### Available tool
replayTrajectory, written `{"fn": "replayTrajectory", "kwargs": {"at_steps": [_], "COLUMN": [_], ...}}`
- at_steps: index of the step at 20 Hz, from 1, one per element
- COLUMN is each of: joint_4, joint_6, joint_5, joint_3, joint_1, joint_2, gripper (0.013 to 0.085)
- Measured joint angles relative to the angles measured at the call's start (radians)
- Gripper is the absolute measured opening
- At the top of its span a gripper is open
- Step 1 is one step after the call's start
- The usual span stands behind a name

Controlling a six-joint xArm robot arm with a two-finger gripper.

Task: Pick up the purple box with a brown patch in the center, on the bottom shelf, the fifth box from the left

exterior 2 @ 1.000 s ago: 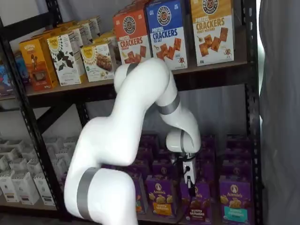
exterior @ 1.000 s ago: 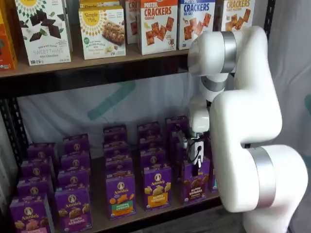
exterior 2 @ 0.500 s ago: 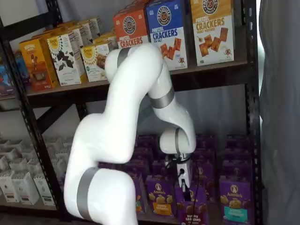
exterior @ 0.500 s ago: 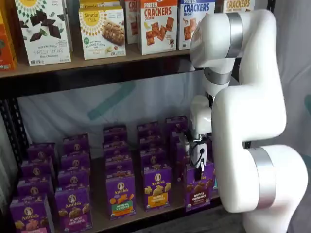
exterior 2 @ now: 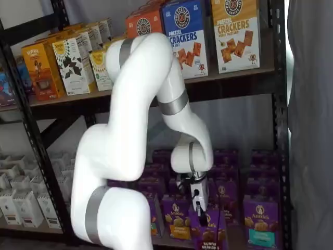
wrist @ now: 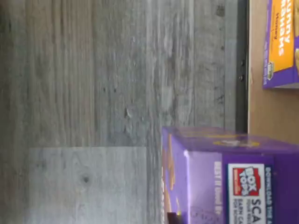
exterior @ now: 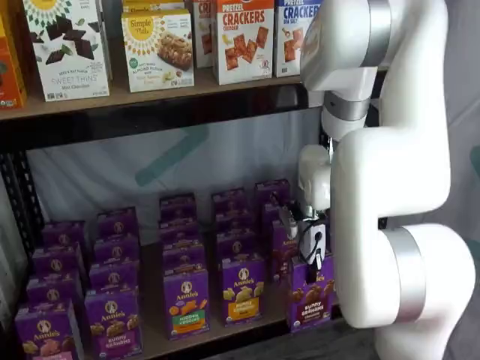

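Purple box clamped at its top between the gripper fingers, held at the front edge of the bottom shelf, clear of its row; grey wood-plank floor below, pale backdrop behind.

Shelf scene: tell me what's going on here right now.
A white robot arm is taking a box off the bottom shelf. Its gripper is shut on the purple box with the brown cookies, gripping it at the top. In both shelf views the box sits forward of its row, at the shelf's front edge. The wrist view shows the box's top over grey floor, past the shelf edge. The neighbouring Annie's cartons stand upright in their rows.
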State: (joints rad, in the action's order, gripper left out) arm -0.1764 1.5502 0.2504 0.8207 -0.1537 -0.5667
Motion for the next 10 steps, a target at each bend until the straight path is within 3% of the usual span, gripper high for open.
{"fn": "replayTrajectory", "kwargs": {"at_steps": [4,10], "joint_4": [-0.035,-0.011], "joint_6": [-0.027,0.000], "joint_5": [-0.007,0.007], "joint_3": [-0.084,-0.159], "joint_1": [-0.007,-0.011], "joint_2": [0.083,0.172], "gripper": [0.0330,0.0330]}}
